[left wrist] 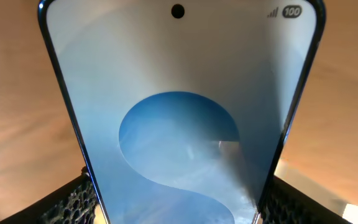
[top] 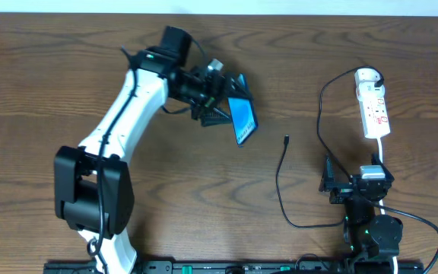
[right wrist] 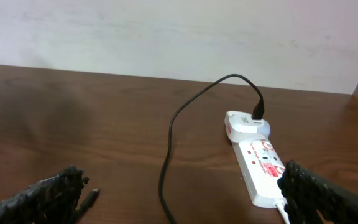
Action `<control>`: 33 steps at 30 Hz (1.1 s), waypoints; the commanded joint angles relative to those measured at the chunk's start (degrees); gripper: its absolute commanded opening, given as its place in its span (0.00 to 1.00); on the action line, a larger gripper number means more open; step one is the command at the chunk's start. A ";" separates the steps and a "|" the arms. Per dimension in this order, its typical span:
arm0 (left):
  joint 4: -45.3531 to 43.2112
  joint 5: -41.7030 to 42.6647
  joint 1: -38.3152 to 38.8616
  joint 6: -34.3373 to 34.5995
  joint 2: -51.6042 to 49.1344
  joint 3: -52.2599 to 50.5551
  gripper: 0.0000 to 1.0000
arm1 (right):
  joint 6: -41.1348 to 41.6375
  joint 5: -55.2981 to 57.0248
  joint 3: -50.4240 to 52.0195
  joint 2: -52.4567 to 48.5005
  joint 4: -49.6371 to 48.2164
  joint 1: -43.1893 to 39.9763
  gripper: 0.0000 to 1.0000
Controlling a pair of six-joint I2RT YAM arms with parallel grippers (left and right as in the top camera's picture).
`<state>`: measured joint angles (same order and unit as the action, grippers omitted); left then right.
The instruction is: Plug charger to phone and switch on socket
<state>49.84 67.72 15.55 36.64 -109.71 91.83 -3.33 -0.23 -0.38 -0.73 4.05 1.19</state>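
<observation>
Small rectangular smartphone with black bezel and bright blue screen (top: 242, 120) is in the left claw (left wrist: 179, 204), over the upper middle of the dark brown wooden counter (top: 44, 68). The left claw is clamped on the smartphone. Its textured black fingers (left wrist: 73, 200) press the two long edges, the screen faces the wrist camera, and the punch-hole lens is at the far end. Overhead shows the smartphone tilted; it is held clear of the counter.

Long thin black charger cable (top: 279, 186) lies loose on the counter to the right of the smartphone. Its small black plug (top: 287, 140) rests on the wood between the smartphone and the white elongated power strip with red marks (top: 376, 114). The plug is apart from both and not in the smartphone. The cable runs toward the near edge, curves right, then loops up to the strip's far end.

The power strip lies flat at far right, lengthwise away from the robot. A white rounded plug head (top: 366, 76) sits at its far end with the black cable plugged into it. Switch position is too small to tell.

Right claw (right wrist: 180, 186) is just short of the strip's near end, jaws wide apart, gripping nothing. In the wrist view the strip is just beside its right finger and the small plug is near its left finger.
</observation>
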 commanded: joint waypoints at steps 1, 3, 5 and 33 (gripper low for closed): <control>-0.11 13.64 -2.64 5.73 1.16 0.46 0.80 | 0.72 0.07 0.04 0.09 0.28 -0.02 0.99; -0.28 18.08 -3.80 6.60 1.16 0.46 0.80 | 0.72 0.04 0.04 0.09 0.28 -0.02 0.99; -0.55 21.73 -4.46 6.78 1.16 0.44 0.79 | 0.72 0.04 0.04 0.09 0.28 -0.02 0.99; -1.36 22.40 -5.64 21.75 1.18 0.46 0.80 | 3.43 -7.72 0.04 0.09 -2.69 -0.02 0.99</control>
<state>48.60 86.76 10.22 58.13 -109.71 91.83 -3.27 -0.75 -0.38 -0.73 3.31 1.19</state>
